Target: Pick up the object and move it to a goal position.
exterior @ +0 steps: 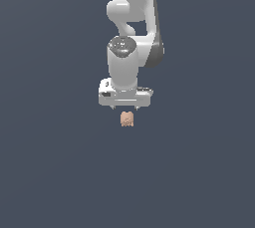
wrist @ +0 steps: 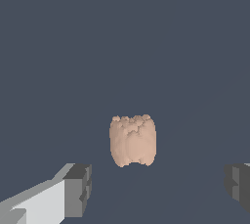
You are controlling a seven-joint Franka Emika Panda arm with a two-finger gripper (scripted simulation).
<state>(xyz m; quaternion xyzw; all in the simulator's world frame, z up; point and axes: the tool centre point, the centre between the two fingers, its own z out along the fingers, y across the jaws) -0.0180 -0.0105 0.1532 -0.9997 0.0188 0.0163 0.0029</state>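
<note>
The object is a small peach-tan lump with ridged folds, lying on the dark grey floor just in front of the white arm's hand. In the wrist view the object shows whole, lying ahead of the line between the two fingers. My gripper hangs above and slightly behind it, with only the finger stubs showing under the white hand. The gripper stands open, one grey finger pad on one side and the other pad far across, with nothing between them.
A plain dark grey surface spreads all around. The white arm rises behind the hand toward the top of the exterior view.
</note>
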